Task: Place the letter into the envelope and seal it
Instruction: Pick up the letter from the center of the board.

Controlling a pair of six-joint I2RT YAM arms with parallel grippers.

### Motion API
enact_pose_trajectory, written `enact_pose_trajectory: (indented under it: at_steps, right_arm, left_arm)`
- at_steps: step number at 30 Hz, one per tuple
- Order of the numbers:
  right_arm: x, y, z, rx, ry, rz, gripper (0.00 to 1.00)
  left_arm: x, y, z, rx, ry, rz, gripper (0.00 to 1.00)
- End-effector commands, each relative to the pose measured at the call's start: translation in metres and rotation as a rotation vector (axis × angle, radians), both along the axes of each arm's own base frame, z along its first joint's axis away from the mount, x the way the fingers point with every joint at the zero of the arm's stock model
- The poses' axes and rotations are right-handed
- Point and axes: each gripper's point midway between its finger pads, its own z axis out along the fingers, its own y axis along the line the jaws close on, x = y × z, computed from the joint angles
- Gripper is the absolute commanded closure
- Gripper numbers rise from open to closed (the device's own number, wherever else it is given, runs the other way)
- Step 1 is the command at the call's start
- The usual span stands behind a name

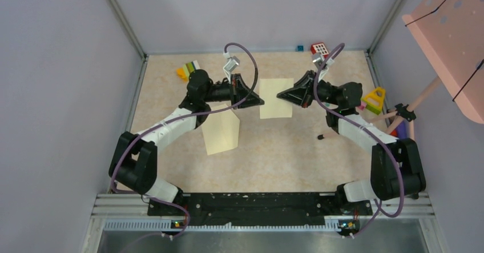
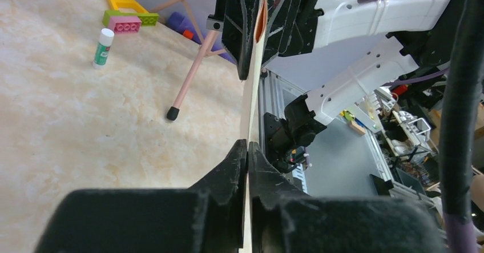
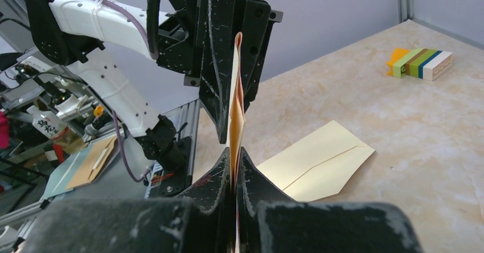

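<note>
Marbled tabletop (image 1: pixel 285 150) below: left gripper (image 1: pixel 259 101) and right gripper (image 1: pixel 281 95) each clamp an opposite edge of the letter (image 1: pixel 276 105), stretched between them. On the near side of the left gripper the envelope (image 1: pixel 221 130) lies flat, long axis running near-to-far; that gripper's nearer.

Left end effector (image 1: pixel 258 101) and right end effector (image 1: pixel 281 96) face each other, both clamped shut
</note>
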Motion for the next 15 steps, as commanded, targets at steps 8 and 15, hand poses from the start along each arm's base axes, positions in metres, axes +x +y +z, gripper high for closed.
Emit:
enact_pose_trajectory:
  at_steps: [8, 15]
  right_arm:
    - [0.001, -0.0123, 0.0251, 0.048, -0.079, -0.073, 1.0]
    - [0.002, -0.014, 0.0288, 0.064, -0.074, -0.091, 1.0]
  left_arm:
    - [0.0047, -0.0041, 0.0048, 0.016, -0.04, -0.006, 0.53]
    - [0.0027, -0.0056, 0.0026, 0.016, -0.042, -0.016, 0.97]
